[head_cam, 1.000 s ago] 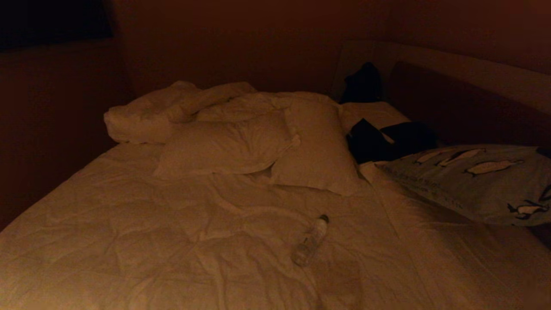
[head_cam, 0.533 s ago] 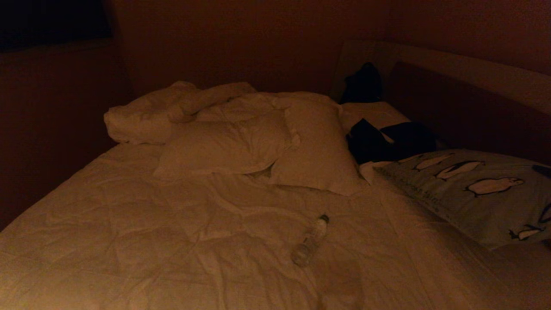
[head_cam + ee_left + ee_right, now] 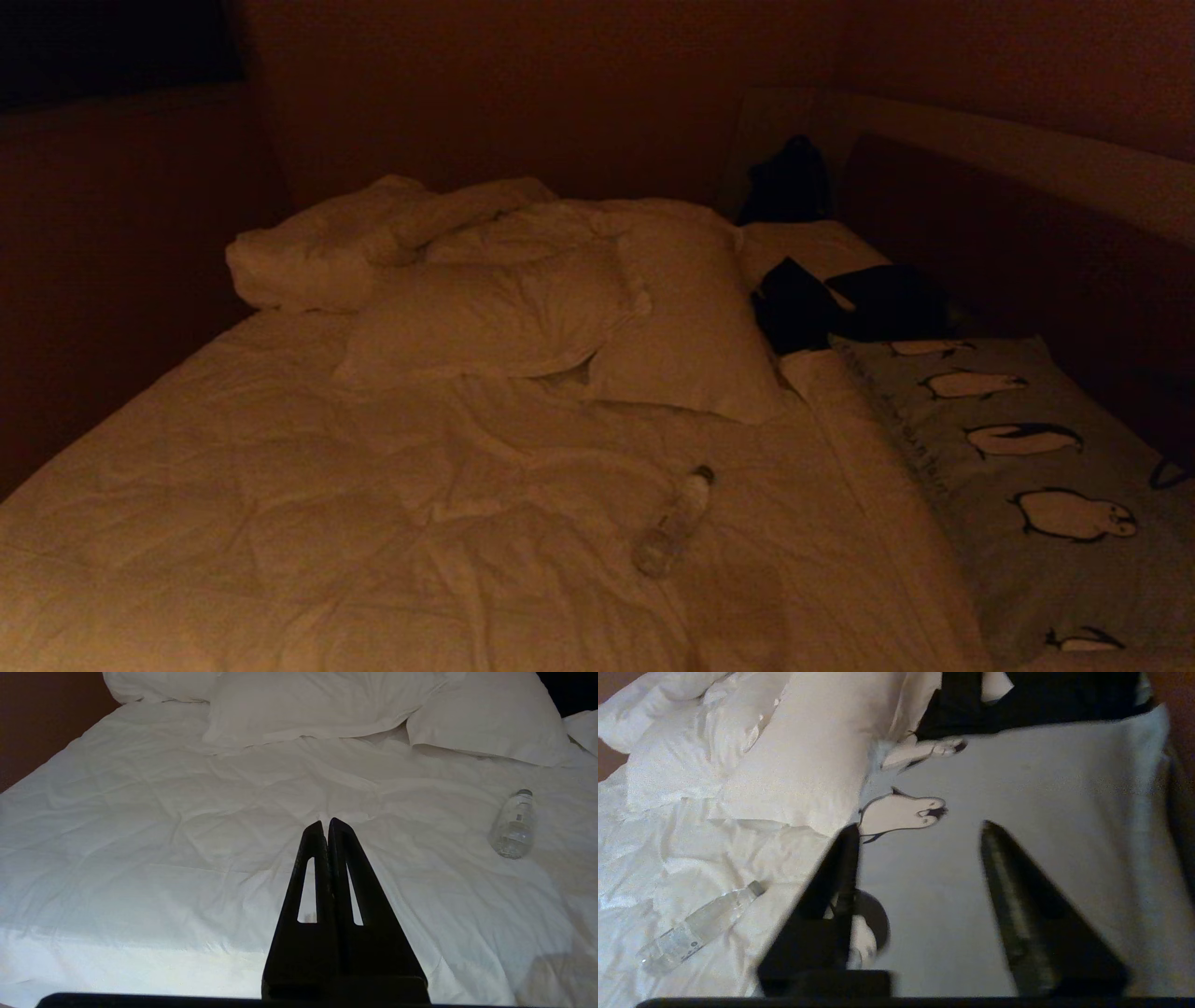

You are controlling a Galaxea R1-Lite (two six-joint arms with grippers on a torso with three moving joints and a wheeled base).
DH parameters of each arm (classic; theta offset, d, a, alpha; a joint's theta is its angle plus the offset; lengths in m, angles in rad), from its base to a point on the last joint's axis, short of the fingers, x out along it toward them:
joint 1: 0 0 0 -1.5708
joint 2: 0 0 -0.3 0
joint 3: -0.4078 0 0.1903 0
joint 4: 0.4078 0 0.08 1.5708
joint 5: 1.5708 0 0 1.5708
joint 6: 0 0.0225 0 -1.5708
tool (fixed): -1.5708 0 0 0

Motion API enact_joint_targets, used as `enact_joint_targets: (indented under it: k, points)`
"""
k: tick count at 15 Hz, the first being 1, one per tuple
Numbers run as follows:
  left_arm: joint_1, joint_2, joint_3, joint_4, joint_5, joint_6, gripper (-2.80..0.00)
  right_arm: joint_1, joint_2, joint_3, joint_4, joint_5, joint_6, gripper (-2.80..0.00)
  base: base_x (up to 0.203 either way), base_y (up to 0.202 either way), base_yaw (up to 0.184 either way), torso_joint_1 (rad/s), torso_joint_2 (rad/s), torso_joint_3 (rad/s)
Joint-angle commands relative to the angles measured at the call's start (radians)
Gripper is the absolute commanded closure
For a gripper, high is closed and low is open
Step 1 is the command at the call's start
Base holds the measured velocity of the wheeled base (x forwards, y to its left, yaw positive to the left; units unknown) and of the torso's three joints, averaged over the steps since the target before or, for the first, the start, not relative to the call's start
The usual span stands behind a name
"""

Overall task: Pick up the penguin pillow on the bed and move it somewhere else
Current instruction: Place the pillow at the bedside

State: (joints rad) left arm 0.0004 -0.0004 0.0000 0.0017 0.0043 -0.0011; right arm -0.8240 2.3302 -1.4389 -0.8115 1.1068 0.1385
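A: The penguin pillow [image 3: 1018, 467] has come down since a second ago. It hung tilted above the right side of the bed [image 3: 373, 523] then, and now it lies flat along that right edge, one end just beside the dark clothes [image 3: 840, 303] near the headboard [image 3: 1027, 177].

B: And the right tool [image 3: 920, 830]?

A: Its fingers stand well apart above the pillow with nothing between them — the print shows clear through the gap. The left tool [image 3: 325, 823] sits pressed shut over the bare duvet, empty and idle.

B: So the release looks done. How should it finish the step well?

A: I'd judge the thing to watch is the fabric. Draw the right tool straight up and away, fingers kept wide so neither tip catches the cover or the fringed seam [image 3: 920, 448] and drags the pillow back.

B: Anything near that could be disturbed?

A: The water bottle [image 3: 672, 523] lies well apart on the duvet, and the white pillows [image 3: 560, 317] are off to the left — no risk there. The far long edge of the pillow lies close to the bed's side, so a snag could pull it over.
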Motion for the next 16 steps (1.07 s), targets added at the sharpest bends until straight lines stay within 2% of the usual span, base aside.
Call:
enact_joint_targets:
  k: [1, 4, 5, 6, 7, 10, 14, 16]
  points:
    - [0.001, -0.001, 0.0, 0.0, 0.0, 0.0, 0.0, -0.001, -0.003, 0.0, -0.006, 0.007, 0.001, -2.8, 0.0, 0.0, 0.0, 0.0, 0.0, 0.0]
    - [0.001, -0.001, 0.0, 0.0, 0.0, 0.0, 0.0, 0.013, -0.015, -0.01, -0.001, -0.002, 0.01, -2.8, 0.0, 0.0, 0.0, 0.0, 0.0, 0.0]
    - [0.001, 0.0, 0.0, 0.0, 0.0, 0.0, 0.0, 0.026, -0.02, -0.013, 0.001, -0.019, 0.013, -2.8, 0.0, 0.0, 0.0, 0.0, 0.0, 0.0]
    - [0.001, 0.0, 0.0, 0.0, 0.0, 0.0, 0.0, 0.047, -0.027, -0.013, 0.005, -0.073, 0.013, -2.8, 0.0, 0.0, 0.0, 0.0, 0.0, 0.0]
    - [0.001, 0.0, 0.0, 0.0, 0.0, 0.0, 0.0, 0.078, -0.028, -0.014, 0.009, -0.154, 0.012, 0.0, 0.0, 0.0, 0.0, 0.0, 0.0, 0.0]
    - [0.001, 0.0, 0.0, 0.0, 0.0, 0.0, 0.0, 0.205, -0.016, -0.078, 0.045, -0.48, 0.01, 0.0, 0.0, 0.0, 0.0, 0.0, 0.0, 0.0]
    - [0.001, -0.001, 0.0, 0.0, 0.0, 0.0, 0.0, 0.359, -0.01, -0.204, 0.197, -0.881, 0.001, 0.0, 0.0, 0.0, 0.0, 0.0, 0.0, 0.0]
    - [0.001, 0.0, 0.0, 0.0, 0.0, 0.0, 0.0, 0.429, -0.006, -0.245, 0.255, -1.041, -0.022, 0.0, 0.0, 0.0, 0.0, 0.0, 0.0, 0.0]
